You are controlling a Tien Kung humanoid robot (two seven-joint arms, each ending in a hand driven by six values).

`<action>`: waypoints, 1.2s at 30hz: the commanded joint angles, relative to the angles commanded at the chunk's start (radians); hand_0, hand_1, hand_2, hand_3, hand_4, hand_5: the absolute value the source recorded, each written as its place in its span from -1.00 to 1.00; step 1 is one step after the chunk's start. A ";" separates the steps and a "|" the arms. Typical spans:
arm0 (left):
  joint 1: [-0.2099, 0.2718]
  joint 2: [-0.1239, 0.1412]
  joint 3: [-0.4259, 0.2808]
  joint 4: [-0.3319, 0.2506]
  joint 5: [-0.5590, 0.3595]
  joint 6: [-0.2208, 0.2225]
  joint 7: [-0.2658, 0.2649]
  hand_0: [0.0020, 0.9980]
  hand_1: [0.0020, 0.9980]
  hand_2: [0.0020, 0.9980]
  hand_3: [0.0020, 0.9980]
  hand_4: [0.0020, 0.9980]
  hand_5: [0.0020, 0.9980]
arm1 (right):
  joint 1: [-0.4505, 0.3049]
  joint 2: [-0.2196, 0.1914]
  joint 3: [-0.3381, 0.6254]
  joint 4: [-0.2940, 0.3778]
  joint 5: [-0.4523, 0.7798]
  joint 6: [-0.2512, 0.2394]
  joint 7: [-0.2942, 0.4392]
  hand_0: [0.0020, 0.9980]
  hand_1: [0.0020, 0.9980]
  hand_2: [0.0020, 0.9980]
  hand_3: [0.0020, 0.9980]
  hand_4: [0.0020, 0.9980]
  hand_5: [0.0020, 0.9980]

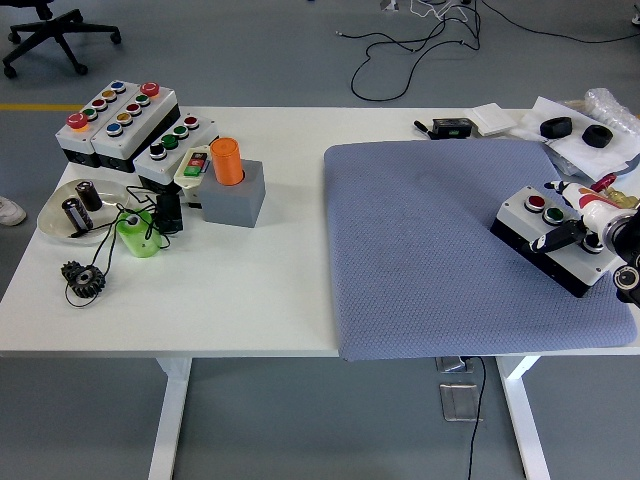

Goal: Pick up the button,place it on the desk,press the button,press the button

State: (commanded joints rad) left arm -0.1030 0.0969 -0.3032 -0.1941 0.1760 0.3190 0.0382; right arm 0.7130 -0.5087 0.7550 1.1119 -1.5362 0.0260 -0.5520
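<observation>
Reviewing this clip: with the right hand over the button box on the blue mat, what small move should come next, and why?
Probably a short downward push. The right hand comes in from the right edge and lies over the button box on the blue mat, covering the buttons at its near end, while the red button at the far end shows uncovered. Whether a finger already touches a button cannot be told.

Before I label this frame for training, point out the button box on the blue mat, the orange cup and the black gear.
button box (530, 215): head view, on its white top face.
orange cup (226, 162): head view, on its side wall.
black gear (82, 278): head view, on its toothed body.
</observation>
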 joint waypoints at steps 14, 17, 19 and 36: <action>-0.003 0.002 -0.002 0.000 0.002 0.005 0.000 0.23 0.11 0.06 0.01 -0.40 1.00 | 0.057 0.032 -0.085 -0.078 -0.051 0.013 -0.029 0.17 0.10 0.09 0.55 0.94 -0.62; -0.003 0.002 -0.004 0.000 0.003 0.006 0.000 0.23 0.10 0.05 0.00 -0.40 1.00 | 0.064 0.034 -0.100 -0.091 -0.061 0.002 -0.036 -0.08 -0.20 -0.19 0.23 0.86 -0.70; -0.004 0.002 -0.005 0.000 0.004 0.006 0.000 0.23 0.10 0.05 0.00 -0.40 1.00 | 0.069 0.035 -0.113 -0.103 -0.068 -0.008 -0.042 -0.08 -0.20 -0.19 0.23 0.86 -0.70; 0.006 0.002 0.001 0.001 0.003 0.023 0.000 0.23 0.08 0.03 -0.02 -0.39 1.00 | 0.072 -0.030 -0.236 -0.090 -0.088 -0.173 0.068 -0.67 -0.81 -0.62 -0.41 0.23 -1.00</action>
State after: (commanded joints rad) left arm -0.0966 0.0988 -0.3026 -0.1931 0.1786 0.3424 0.0385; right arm 0.7855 -0.5390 0.5186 1.0216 -1.6240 -0.1474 -0.4843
